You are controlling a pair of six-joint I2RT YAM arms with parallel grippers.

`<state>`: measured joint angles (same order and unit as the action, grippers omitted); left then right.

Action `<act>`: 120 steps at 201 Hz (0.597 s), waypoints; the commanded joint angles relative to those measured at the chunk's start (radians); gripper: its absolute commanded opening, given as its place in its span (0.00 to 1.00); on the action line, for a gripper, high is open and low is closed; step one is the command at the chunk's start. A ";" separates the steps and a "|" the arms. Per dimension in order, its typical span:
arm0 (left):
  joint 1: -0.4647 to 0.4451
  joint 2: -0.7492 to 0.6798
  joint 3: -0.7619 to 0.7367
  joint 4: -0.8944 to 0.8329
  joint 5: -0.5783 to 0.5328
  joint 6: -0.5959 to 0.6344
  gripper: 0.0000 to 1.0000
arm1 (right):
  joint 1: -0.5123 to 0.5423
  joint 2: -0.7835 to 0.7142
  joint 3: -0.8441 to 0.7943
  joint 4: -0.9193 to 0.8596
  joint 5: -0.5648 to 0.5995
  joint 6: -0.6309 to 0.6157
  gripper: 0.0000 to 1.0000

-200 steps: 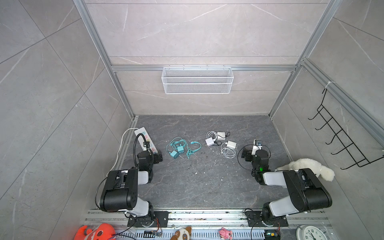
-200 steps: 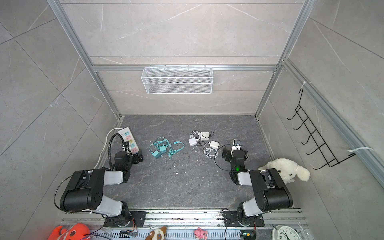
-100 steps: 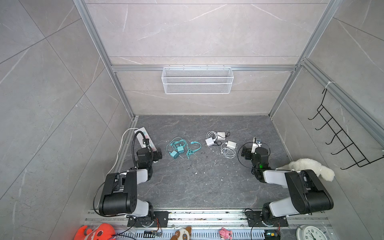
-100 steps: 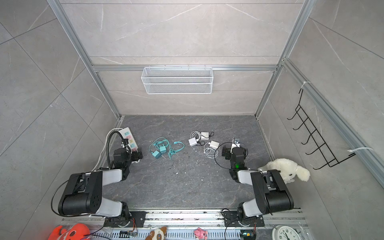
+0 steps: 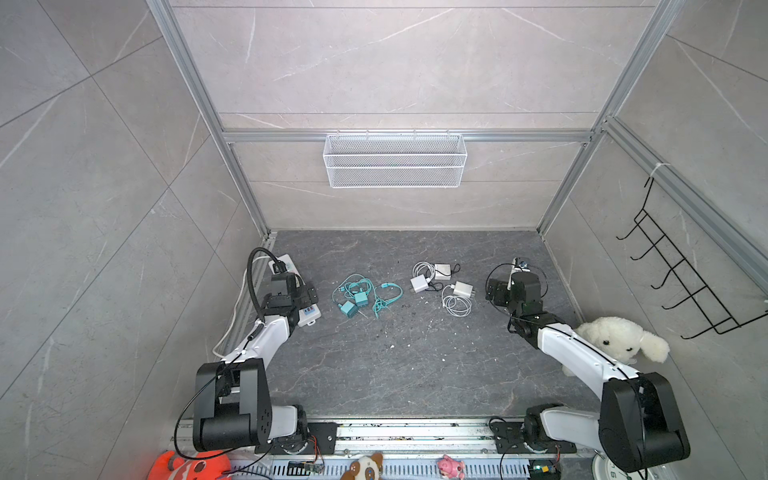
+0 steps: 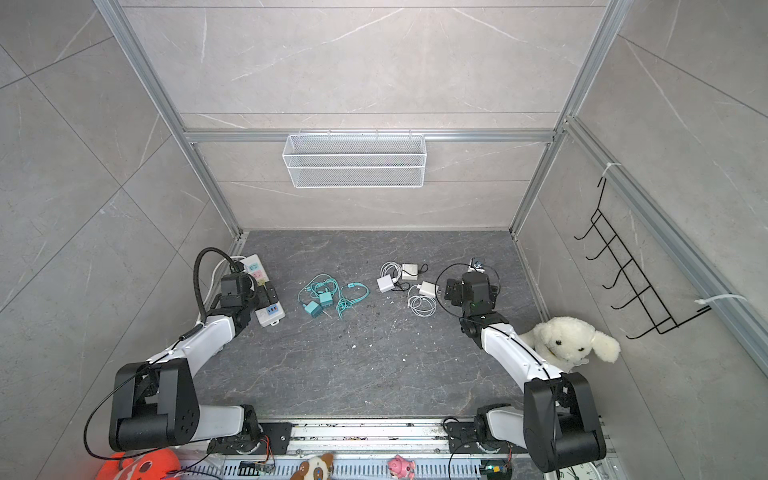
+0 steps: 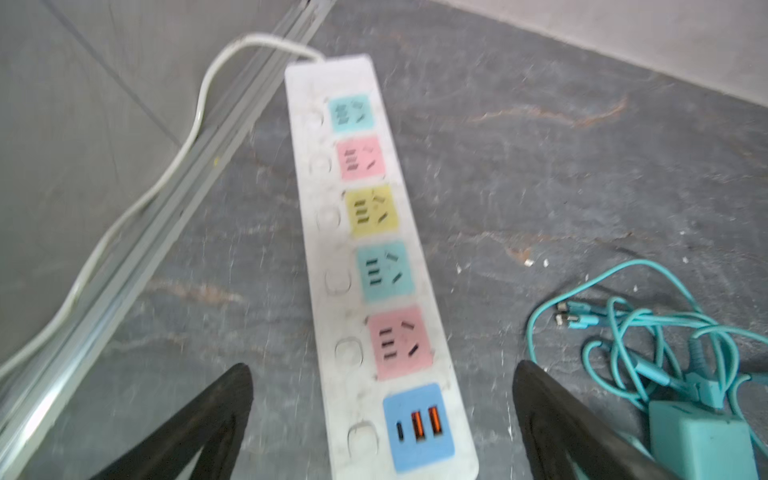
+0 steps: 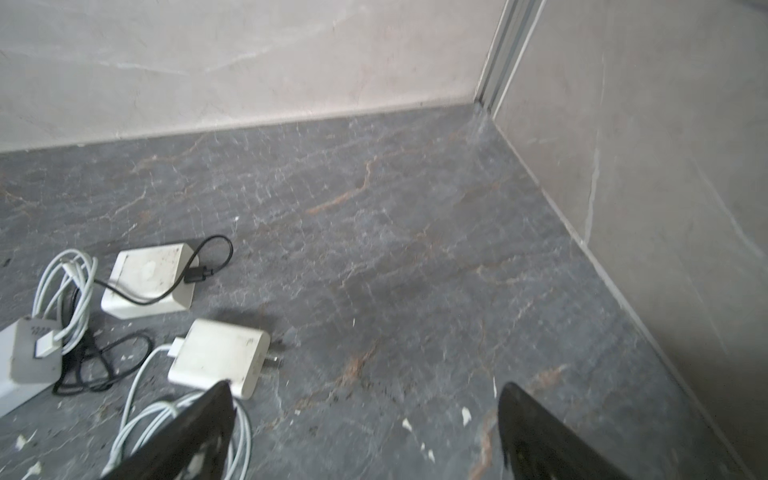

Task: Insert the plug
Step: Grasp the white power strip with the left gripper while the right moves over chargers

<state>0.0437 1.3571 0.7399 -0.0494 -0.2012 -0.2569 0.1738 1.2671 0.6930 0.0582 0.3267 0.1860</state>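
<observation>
A white power strip (image 7: 374, 249) with coloured sockets and a blue USB panel lies along the left wall, partly hidden under my left gripper (image 5: 291, 286) in both top views. The left gripper (image 7: 382, 368) is open, its fingers either side of the strip's near end, holding nothing. Two teal plugs (image 5: 360, 298) with tangled teal cable lie right of the strip; one (image 7: 702, 444) shows beside a left finger. White charger plugs (image 5: 443, 271) lie mid-floor. My right gripper (image 8: 368, 385) is open and empty over bare floor, with one white plug (image 8: 220, 357) just off one fingertip.
A white plush dog (image 5: 615, 340) sits against the right wall beside the right arm. A wire basket (image 5: 395, 160) hangs on the back wall and a black hook rack (image 5: 681, 282) on the right wall. The strip's white cord (image 7: 199, 124) runs along the left wall rail.
Both arms have lifted their grippers higher. The left gripper now hangs over the power strip; the right one has come up beside the white plugs. Both stayed open.
</observation>
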 commanded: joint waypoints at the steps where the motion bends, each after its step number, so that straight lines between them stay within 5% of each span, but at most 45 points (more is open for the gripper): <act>1: -0.003 -0.046 0.040 -0.245 -0.044 -0.131 1.00 | 0.040 -0.029 0.038 -0.256 0.008 0.097 0.99; 120: 0.002 -0.099 0.035 -0.429 -0.026 -0.278 1.00 | 0.515 0.044 0.204 -0.608 0.138 0.258 0.99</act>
<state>0.0437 1.2617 0.7502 -0.4515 -0.2337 -0.5022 0.6201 1.2865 0.8616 -0.4473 0.3985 0.4011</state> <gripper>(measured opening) 0.999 0.991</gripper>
